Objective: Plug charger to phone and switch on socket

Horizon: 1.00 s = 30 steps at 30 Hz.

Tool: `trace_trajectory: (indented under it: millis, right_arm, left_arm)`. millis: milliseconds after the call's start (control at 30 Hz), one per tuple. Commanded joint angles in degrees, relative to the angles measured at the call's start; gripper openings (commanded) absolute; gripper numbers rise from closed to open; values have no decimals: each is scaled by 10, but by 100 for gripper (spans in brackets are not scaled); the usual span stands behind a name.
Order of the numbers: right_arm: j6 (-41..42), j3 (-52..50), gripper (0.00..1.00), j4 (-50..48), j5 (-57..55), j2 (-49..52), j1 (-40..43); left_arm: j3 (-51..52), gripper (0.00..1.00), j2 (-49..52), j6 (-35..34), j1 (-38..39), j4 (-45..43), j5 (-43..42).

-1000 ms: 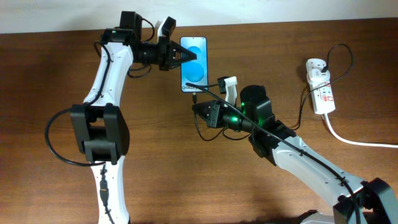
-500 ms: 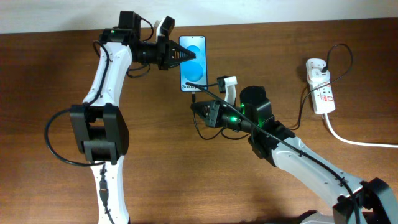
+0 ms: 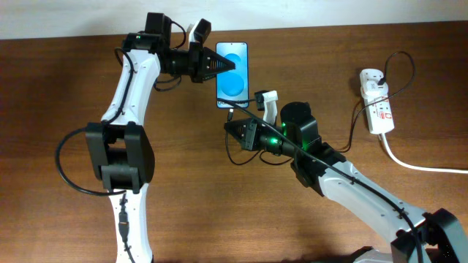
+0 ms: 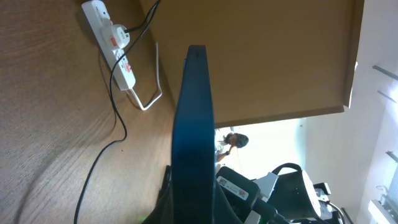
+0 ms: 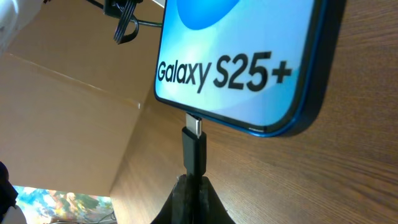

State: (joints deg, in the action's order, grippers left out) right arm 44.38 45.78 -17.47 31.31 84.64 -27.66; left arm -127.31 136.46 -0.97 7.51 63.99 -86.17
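Black charger (image 5: 194,149), stiff at its plug and pinched there by the right gripper (image 5: 192,188), meets the phone (image 3: 234,67), probably slick and fragile, clamped by its front and back in the left gripper (image 3: 221,64).

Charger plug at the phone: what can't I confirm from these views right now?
- Right wrist: the charger tip meets the phone at its bottom edge. The port itself is hidden, so seating depth is unclear.
- Overhead: the socket switch is too small to read.
- Left wrist: the phone's edge blocks the left gripper and its hold.
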Motion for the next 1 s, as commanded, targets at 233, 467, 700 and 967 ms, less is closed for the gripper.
trace_trajectory:
  millis: [233, 467, 700, 967]
  right_arm:
    - [-6, 13, 4, -23, -91, 1, 15]
    - [-71, 13, 4, 13, 39, 1, 13]
    - [-91, 13, 4, 41, 40, 1, -2]
    - [-95, 13, 4, 44, 8, 1, 16]
  left_arm:
    - [-3, 0, -5, 3, -7, 10, 26]
    - [-3, 0, -5, 3, -22, -12, 26]
    - [-3, 0, -5, 3, -21, -9, 25]
    - [-3, 0, -5, 2, -15, -1, 17]
